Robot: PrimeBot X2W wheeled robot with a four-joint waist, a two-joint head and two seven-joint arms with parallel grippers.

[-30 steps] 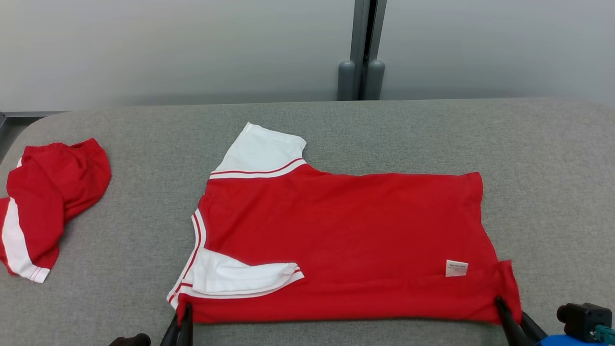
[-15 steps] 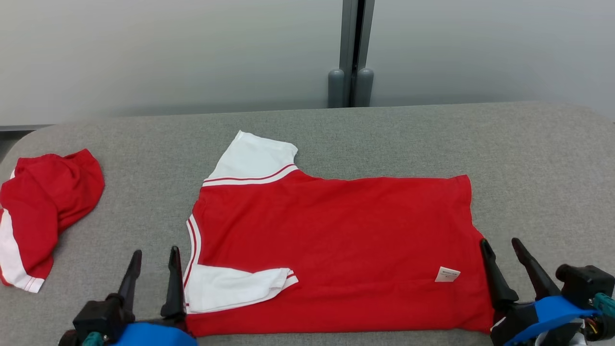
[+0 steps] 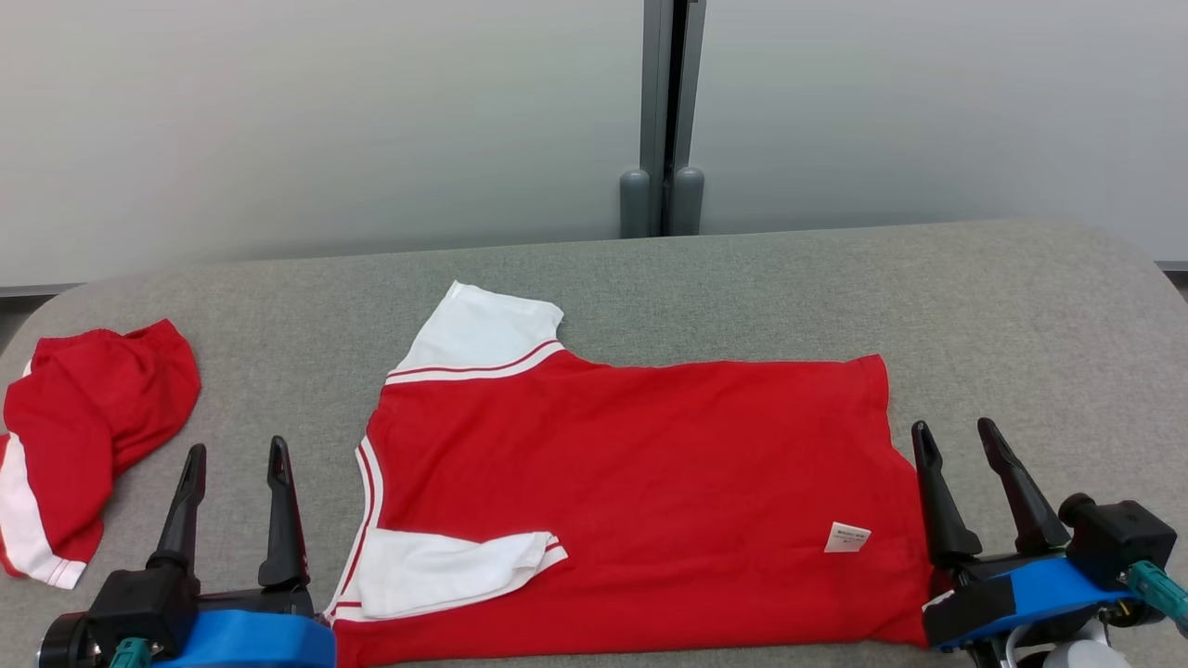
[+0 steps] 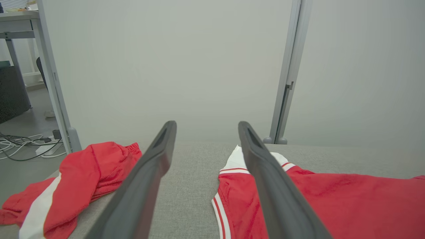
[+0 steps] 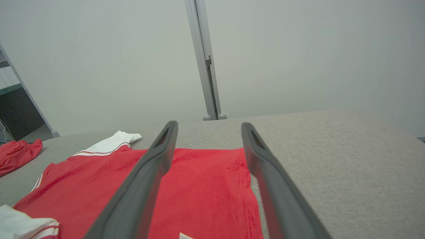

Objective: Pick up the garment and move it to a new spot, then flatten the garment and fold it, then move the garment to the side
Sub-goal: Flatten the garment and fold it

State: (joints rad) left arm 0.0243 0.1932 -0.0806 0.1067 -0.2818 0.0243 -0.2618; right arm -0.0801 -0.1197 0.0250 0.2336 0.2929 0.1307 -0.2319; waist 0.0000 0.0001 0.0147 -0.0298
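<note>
The garment [image 3: 631, 482] is a red jersey lying flat and folded on the grey table [image 3: 1021, 315]. Its white sleeves with red stripes are at the left end, and a small white label [image 3: 847, 536] sits near its right end. My left gripper [image 3: 236, 449] stands open just left of the collar end, with nothing between its fingers. My right gripper [image 3: 954, 429] stands open at the garment's right edge, also empty. In the left wrist view the gripper [image 4: 206, 124] is open, with the garment [image 4: 332, 199] at its right. The right wrist view looks past the open gripper [image 5: 207, 124] onto the red cloth [image 5: 206, 186].
A second red-and-white piece of clothing [image 3: 83, 427] lies crumpled at the table's left end. A pale partition wall with a grey post [image 3: 661, 111] stands behind the table. Bare grey surface stretches beyond and to the right of the garment.
Both grippers were shut on the garment's near corners a second ago. They have let go, opened wide and drawn back above the table. The head camera has also shifted.
</note>
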